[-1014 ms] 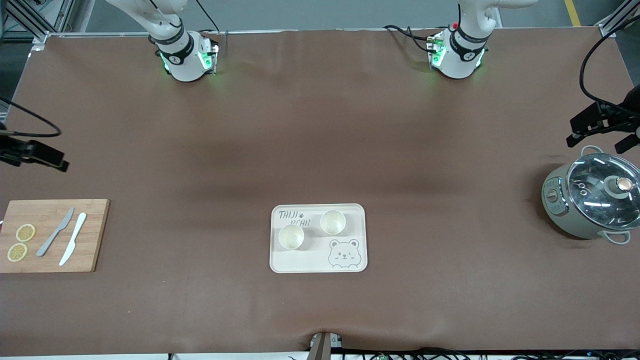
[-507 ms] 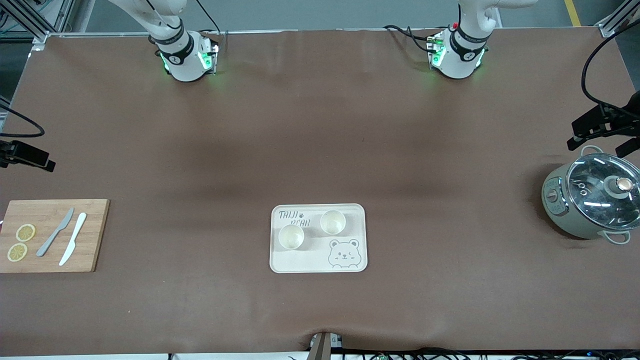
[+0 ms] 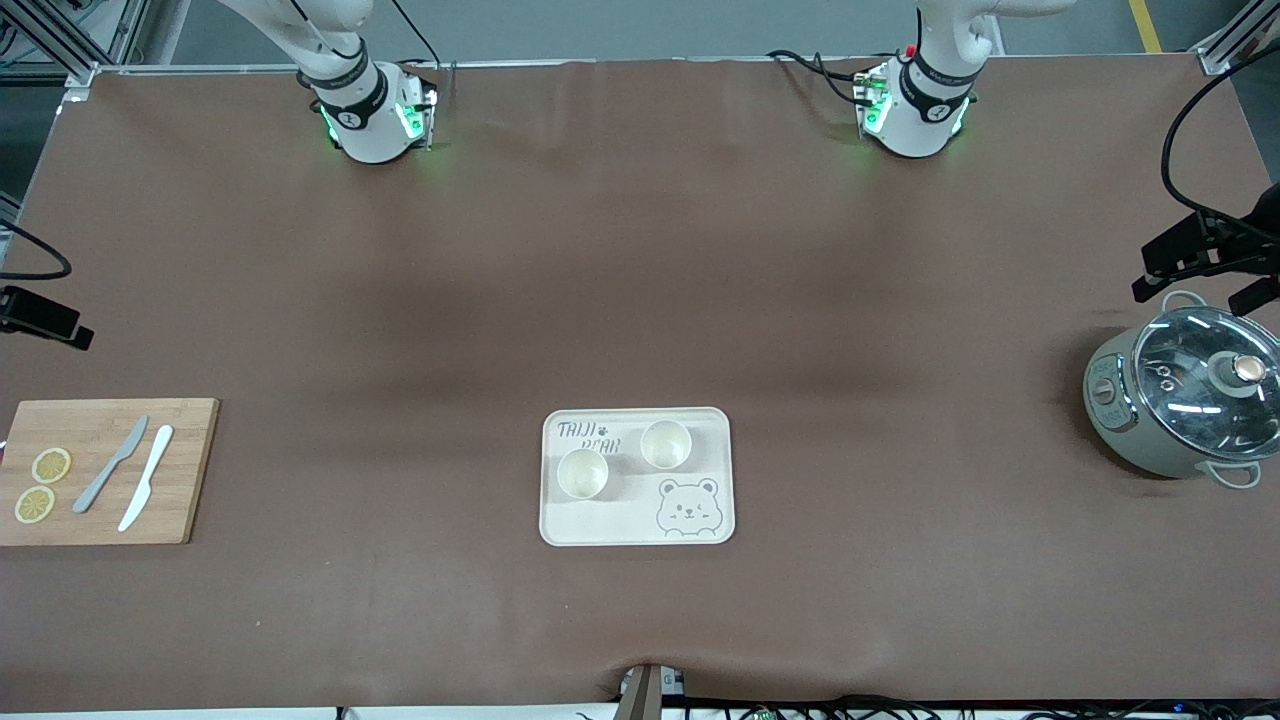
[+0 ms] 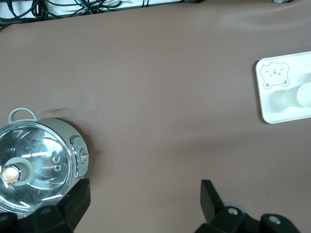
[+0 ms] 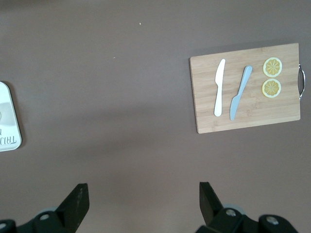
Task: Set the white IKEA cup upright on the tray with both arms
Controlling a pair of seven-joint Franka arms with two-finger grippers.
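The right tool [image 3: 40, 322] has drifted outward, fingers apart like the left tool's [image 3: 1205, 262], over the brown table [image 3: 640, 280].

- The cream tray [image 3: 637, 530] lies flat on the brown surface [image 3: 640, 300], about midway between the 2 ends and toward the front camera's edge.
- 2 white cups stand upright on it, mouths up: one cup [image 3: 583, 473] toward the right arm's end, the other cup [image 3: 666, 444] beside it, slightly farther from the camera.
- A wooden cutting board [image 3: 185, 470] at the right arm's end carries 2 knives [image 3: 128, 476] and 2 lemon slices [image 3: 43, 484].
- A lidded pot [image 3: 1180, 400] sits at the left arm's end.
- The left tool [image 3: 1205, 258] hangs high above the table near the pot; the right tool [image 3: 40, 318] shows at the picture's edge above the board.
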